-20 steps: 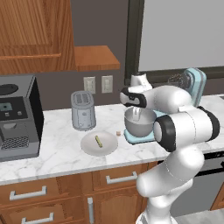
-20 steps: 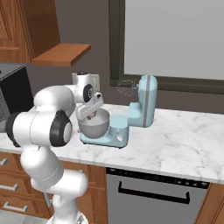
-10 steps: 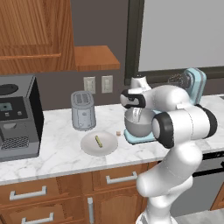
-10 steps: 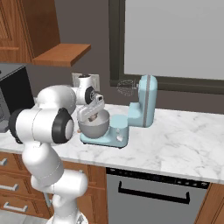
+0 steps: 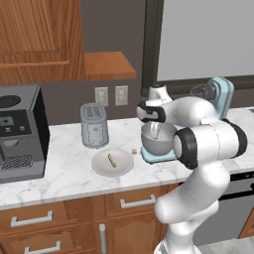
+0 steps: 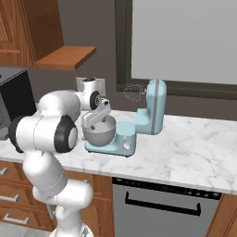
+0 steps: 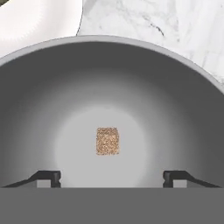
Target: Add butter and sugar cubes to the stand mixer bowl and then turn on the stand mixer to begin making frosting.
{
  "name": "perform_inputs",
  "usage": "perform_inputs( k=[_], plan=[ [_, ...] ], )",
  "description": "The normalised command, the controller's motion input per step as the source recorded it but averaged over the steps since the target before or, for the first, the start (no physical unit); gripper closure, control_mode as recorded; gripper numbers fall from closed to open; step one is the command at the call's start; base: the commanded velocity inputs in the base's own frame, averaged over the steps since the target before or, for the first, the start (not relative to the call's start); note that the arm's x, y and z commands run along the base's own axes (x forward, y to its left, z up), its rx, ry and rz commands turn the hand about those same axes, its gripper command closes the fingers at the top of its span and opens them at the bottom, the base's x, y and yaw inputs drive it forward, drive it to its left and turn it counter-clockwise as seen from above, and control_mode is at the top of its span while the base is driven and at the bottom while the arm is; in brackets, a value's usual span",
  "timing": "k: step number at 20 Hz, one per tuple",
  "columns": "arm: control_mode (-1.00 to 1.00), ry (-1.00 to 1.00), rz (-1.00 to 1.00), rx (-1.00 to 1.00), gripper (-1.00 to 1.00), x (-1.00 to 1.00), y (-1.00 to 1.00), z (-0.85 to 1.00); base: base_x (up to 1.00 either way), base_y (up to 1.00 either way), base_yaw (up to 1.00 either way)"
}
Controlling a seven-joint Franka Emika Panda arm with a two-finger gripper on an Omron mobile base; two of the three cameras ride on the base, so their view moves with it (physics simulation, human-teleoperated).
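End effector (image 7: 112, 177) fingers spread apart, empty, hanging inside stand mixer bowl (image 7: 183, 109). One sugar cube (image 7: 107, 141) on bowl bottom, frame centre. Butter (image 5: 111, 160) on plate (image 5: 101, 167), lower left of the bowl in the left base view.

The bowl (image 7: 112, 74) looked like brushed steel, matt grey with a soft sheen at its bottom. The sugar cube (image 7: 107, 141) lying in it was tan and grainy, rough-faced. The tabletop (image 5: 64, 173) was polished white marble with grey veins. The plate (image 5: 100, 166) seemed smooth, pale and glazed, and the butter (image 5: 112, 160) on it looked waxy and dull. The mixer (image 6: 150, 111) had a smooth light-blue painted shell. The cupboards (image 5: 34, 39) were warm, grained wood.
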Motion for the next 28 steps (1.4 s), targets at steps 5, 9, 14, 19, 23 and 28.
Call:
perform_inputs(
  k=[5, 9, 14, 19, 23, 28],
  plan=[
    [-1.00, -0.18, 0.00, 0.00, -1.00, -0.47, 0.08, 0.71, 0.00, 0.00, 0.00],
    [-1.00, -0.16, 0.00, 0.00, -1.00, -0.58, 0.26, 0.82, 0.00, 0.00, 0.00],
    [-1.00, -0.07, 0.00, -0.01, -1.00, -0.49, 0.39, 0.56, 0.00, 0.00, 0.00],
    [-1.00, 0.00, 0.06, -0.09, -1.00, -0.38, 0.61, 0.22, 0.00, 0.00, 0.00],
    [-1.00, 0.00, 0.10, -0.17, -1.00, -0.15, 0.69, 0.00, 0.00, 0.00, 0.00],
    [-1.00, 0.02, 0.09, -0.21, -1.00, 0.00, 0.55, 0.00, 0.00, 0.00, 0.00]
  ],
)
